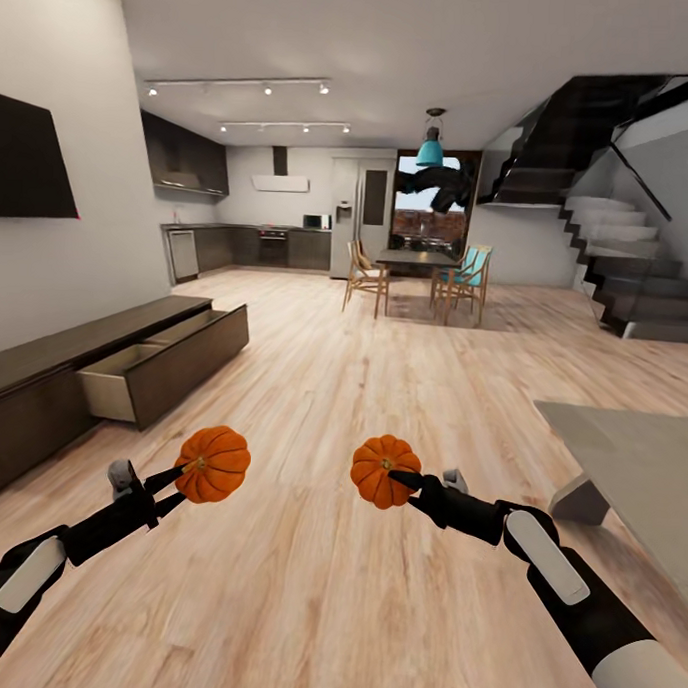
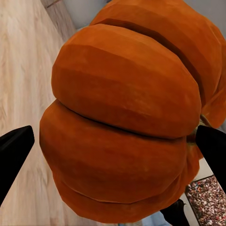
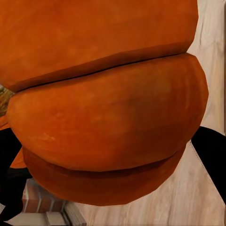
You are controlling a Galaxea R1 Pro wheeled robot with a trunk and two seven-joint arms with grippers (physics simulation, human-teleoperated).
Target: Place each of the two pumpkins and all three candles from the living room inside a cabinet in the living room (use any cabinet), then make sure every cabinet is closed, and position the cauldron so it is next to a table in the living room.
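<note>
Pumpkins sit clamped in left pincer and right pincer.

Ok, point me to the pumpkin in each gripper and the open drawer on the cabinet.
Left pumpkin [image 1: 215, 464], head view, middle of its ribbed side.
Right pumpkin [image 1: 382, 471], head view, middle of its orange body.
Open drawer [image 1: 188, 362], head view, on its dark front panel.
</note>
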